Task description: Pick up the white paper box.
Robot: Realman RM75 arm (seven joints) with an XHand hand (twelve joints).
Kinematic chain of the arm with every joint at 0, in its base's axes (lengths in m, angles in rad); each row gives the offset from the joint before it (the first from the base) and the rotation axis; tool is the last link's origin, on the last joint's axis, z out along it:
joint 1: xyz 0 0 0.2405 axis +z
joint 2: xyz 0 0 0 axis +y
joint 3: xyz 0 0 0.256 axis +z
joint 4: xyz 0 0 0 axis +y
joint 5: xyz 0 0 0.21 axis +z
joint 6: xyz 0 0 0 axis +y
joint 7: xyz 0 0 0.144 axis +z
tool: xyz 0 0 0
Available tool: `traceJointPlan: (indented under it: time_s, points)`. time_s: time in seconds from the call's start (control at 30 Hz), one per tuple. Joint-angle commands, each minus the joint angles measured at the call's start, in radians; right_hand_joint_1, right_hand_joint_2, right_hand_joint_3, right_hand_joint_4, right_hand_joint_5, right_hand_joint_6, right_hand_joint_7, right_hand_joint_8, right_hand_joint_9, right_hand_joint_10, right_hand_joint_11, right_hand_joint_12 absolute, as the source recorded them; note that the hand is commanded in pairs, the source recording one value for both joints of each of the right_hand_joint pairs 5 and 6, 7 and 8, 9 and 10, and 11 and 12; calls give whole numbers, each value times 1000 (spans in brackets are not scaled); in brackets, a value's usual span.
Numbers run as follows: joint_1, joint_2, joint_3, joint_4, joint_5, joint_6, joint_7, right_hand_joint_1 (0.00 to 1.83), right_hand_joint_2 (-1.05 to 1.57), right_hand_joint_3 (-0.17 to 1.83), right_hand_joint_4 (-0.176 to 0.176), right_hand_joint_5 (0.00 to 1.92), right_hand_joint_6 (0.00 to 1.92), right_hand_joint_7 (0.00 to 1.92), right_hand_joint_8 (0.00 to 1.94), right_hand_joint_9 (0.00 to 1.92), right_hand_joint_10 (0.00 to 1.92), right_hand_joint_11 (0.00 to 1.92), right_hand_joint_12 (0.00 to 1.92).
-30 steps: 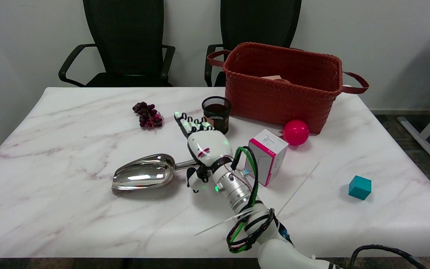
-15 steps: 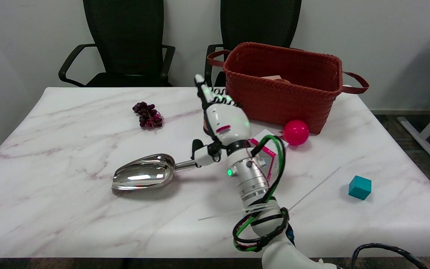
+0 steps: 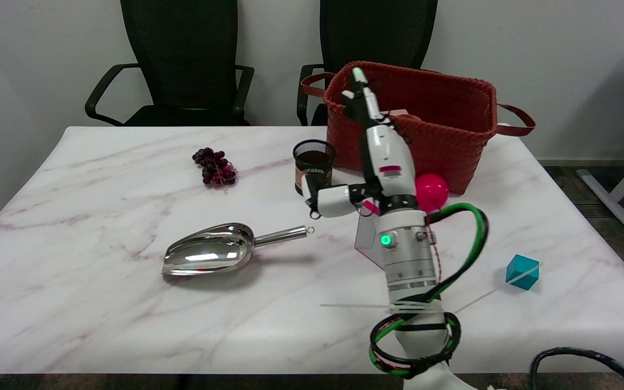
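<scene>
Since a second ago the right hand has swung away from the scoop's handle and risen, so that it now stands above the white paper box with its fingers stretched straight up in front of the basket. It holds nothing — the fingers are apart and the thumb juts out sideways toward the mesh cup. The box has not moved: it sits on the table in front of the basket, mostly hidden behind the wrist, with only its near left face and a strip of pink edge showing. Whether the hand touches the box cannot be told; the palm looks to be above it.

The pink ball lies just in front of the basket, right beside the box. The metal scoop rests well to the basket's front left, free of the hand. The grapes lie to the basket's left — beyond the cup. The teal cube sits in front of the basket's right end.
</scene>
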State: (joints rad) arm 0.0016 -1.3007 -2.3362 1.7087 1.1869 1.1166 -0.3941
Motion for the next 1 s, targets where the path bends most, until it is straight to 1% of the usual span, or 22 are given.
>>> traceJointPlan:
  time_s: [0.03, 0.17, 0.23, 0.27, 0.33, 0.37, 0.43, 0.47, 0.5, 0.53, 0.57, 0.6, 0.67, 0.83, 1.0]
  points:
    - [-142, 142, -76, 73, 10, 373, 376, 1272, 110, 1236, 0, 40, 40, 331, 331, 410, 410, 305, 305]
    - [-201, 156, -42, 37, 36, 389, 539, 1258, 41, 1216, 0, 0, 0, 309, 309, 357, 357, 298, 298]
    - [-223, 175, -32, 19, 45, 387, 617, 1250, 28, 1118, 0, 0, 0, 289, 289, 317, 317, 283, 283]
    - [-229, 185, -30, 13, 49, 387, 634, 1245, 25, 1003, 0, 0, 0, 261, 261, 275, 275, 245, 245]
    - [-242, 207, -30, 7, 67, 386, 647, 1231, 16, 676, 0, 0, 0, 178, 178, 143, 143, 59, 59]
    - [-247, 216, -31, 7, 77, 385, 647, 1218, -6, 478, 0, 0, 0, 114, 114, 98, 98, 0, 0]
    - [-259, 232, -30, 2, 101, 382, 644, 1197, -52, 254, 0, 0, 0, 0, 0, 24, 24, 0, 0]
    - [-262, 236, -30, -1, 110, 382, 643, 1189, -66, 171, 0, 0, 0, 0, 0, 7, 7, 0, 0]
    - [-264, 239, -30, -7, 120, 384, 642, 1182, -71, 40, 0, 0, 0, 0, 0, 1, 1, 0, 0]
    - [-264, 241, -27, -15, 131, 388, 642, 1172, -79, -134, 0, 0, 0, 0, 0, 0, 0, 0, 0]
    - [-264, 241, -24, -22, 137, 391, 644, 1166, -86, -170, 0, 0, 0, 0, 0, 0, 0, 0, 0]
    - [-285, 238, -126, 98, 177, 473, 666, 1160, -93, -175, 0, 0, 0, 0, 0, 0, 0, 0, 0]
    - [-264, 239, -9, -53, 155, 394, 648, 1154, -102, -175, 0, 0, 0, 0, 0, 0, 0, 0, 0]
    - [-256, 239, 13, -93, 197, 389, 659, 1151, -113, -175, 0, 0, 0, 0, 0, 0, 0, 0, 0]
    - [-236, 244, 15, -133, 220, 386, 712, 1145, -106, -175, 0, 0, 0, 0, 0, 0, 0, 0, 0]
